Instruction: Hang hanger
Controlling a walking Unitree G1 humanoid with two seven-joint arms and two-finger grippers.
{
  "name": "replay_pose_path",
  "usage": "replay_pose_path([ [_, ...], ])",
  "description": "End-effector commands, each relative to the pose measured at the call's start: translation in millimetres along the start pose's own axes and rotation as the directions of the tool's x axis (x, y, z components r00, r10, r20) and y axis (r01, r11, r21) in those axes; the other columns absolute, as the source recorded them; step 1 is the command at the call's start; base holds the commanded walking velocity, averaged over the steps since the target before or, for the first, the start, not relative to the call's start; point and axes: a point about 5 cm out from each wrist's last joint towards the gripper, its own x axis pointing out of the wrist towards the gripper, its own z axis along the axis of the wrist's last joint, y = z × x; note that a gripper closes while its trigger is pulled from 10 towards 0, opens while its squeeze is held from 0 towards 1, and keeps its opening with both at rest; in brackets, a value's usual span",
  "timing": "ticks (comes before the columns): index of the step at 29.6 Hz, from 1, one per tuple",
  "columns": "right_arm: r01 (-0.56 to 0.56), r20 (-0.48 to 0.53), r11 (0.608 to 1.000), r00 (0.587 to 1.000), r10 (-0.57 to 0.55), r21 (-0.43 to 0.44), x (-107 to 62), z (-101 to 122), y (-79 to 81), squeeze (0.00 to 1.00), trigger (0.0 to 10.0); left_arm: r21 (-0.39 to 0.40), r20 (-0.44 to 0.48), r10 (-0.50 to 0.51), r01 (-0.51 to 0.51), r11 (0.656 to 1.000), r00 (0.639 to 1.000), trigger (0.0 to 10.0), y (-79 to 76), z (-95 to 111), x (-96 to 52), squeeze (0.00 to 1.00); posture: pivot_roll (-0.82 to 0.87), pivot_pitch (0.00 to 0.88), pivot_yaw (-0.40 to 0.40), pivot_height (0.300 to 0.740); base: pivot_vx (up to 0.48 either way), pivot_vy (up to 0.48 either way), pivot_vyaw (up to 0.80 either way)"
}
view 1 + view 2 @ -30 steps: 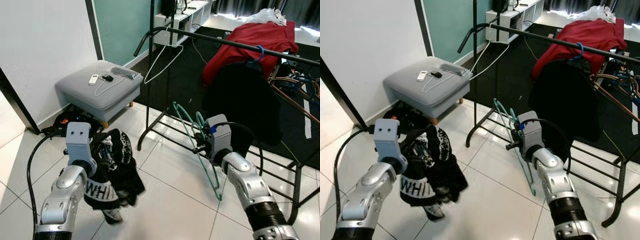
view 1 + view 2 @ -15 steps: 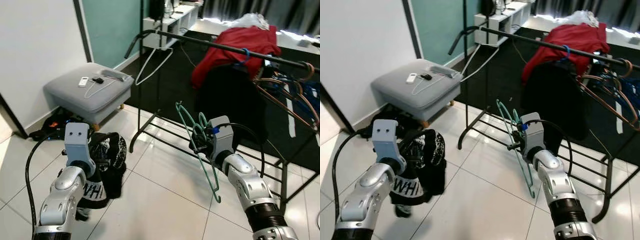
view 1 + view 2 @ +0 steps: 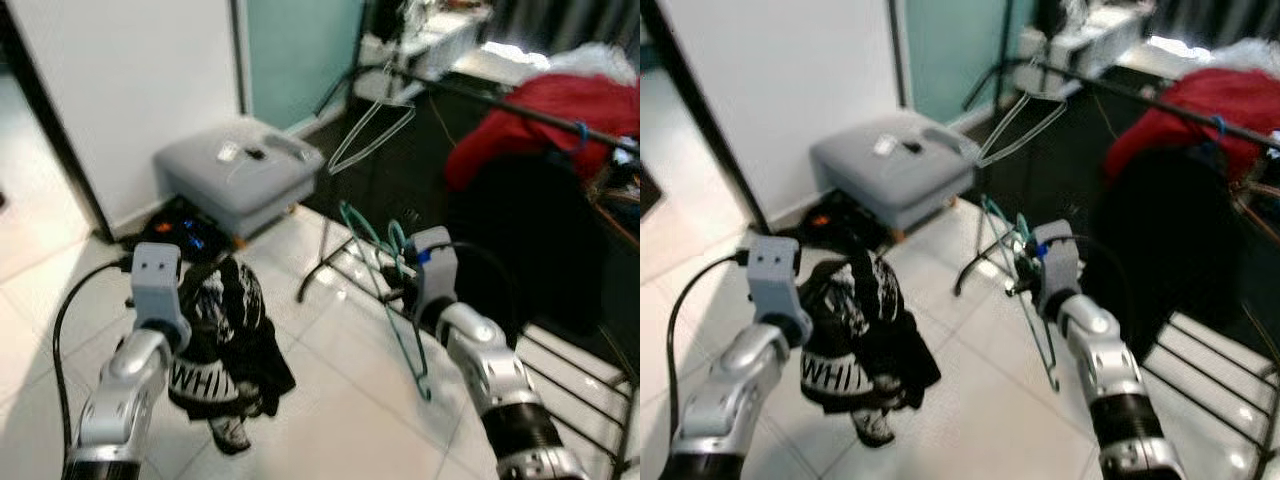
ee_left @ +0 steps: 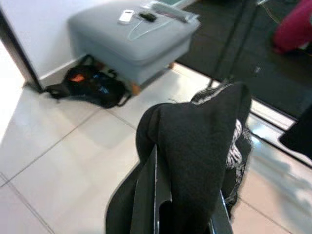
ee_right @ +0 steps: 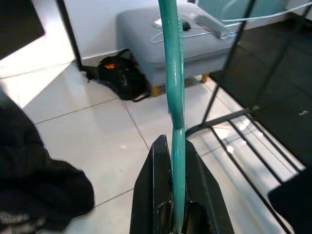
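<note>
Our right gripper [image 5: 174,195] is closed on the green hanger [image 3: 385,290]. Our left gripper [image 4: 180,204] clamps the black garment [image 3: 225,340] above the floor.

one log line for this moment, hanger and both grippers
right gripper: shut on green hanger | left gripper: shut on black garment | clothes rack: ahead

I saw glossy white floor tiles [image 3: 340,400], a white wall [image 3: 140,90] beside a teal panel [image 3: 300,50], a grey ottoman [image 3: 235,175], and a black clothes rack [image 3: 1110,95].
</note>
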Motion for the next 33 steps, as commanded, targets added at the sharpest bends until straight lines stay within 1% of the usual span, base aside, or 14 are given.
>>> replay_pose_path([
  [1, -0.009, 0.000, 1.000, 1.000, 0.009, 0.000, 0.4, -1.3, 1.6, 0.00, 10.0, 0.006, 0.037, 0.000, -0.001, 1.000, 0.999, 10.0, 1.7, 6.5, 0.6, 0.00, -0.01, 0.025, -0.069, 0.740, 0.000, 0.000, 0.80],
  [9, -0.016, -0.001, 1.000, 1.000, 0.016, -0.003, 1.4, -0.8, 1.1, 0.00, 10.0, -0.002, 0.040, -0.003, 0.004, 1.000, 0.999, 10.0, 1.2, 7.3, 1.5, 0.00, -0.02, 0.028, -0.070, 0.740, 0.000, 0.000, 0.80],
  [16, -0.019, -0.001, 1.000, 1.000, 0.019, -0.006, 2.5, -0.3, -0.4, 0.00, 10.0, -0.022, 0.050, 0.015, -0.014, 1.000, 0.999, 10.0, 3.9, 8.5, 1.0, 0.00, -0.03, 0.044, -0.067, 0.740, 0.000, 0.000, 0.80],
  [30, -0.029, 0.003, 1.000, 1.000, 0.029, -0.001, 3.0, 0.1, 2.0, 0.00, 10.0, -0.026, 0.042, 0.012, -0.011, 1.000, 0.999, 10.0, 5.8, 9.5, 1.2, 0.00, -0.02, 0.049, -0.061, 0.740, 0.000, 0.000, 0.80],
  [33, -0.037, 0.003, 0.999, 0.999, 0.037, -0.002, 2.3, -0.7, 3.1, 0.00, 10.0, -0.041, 0.049, 0.010, -0.008, 0.999, 0.999, 10.0, 6.3, 9.9, 0.8, 0.00, -0.01, 0.045, -0.060, 0.740, 0.000, 0.000, 0.80],
])
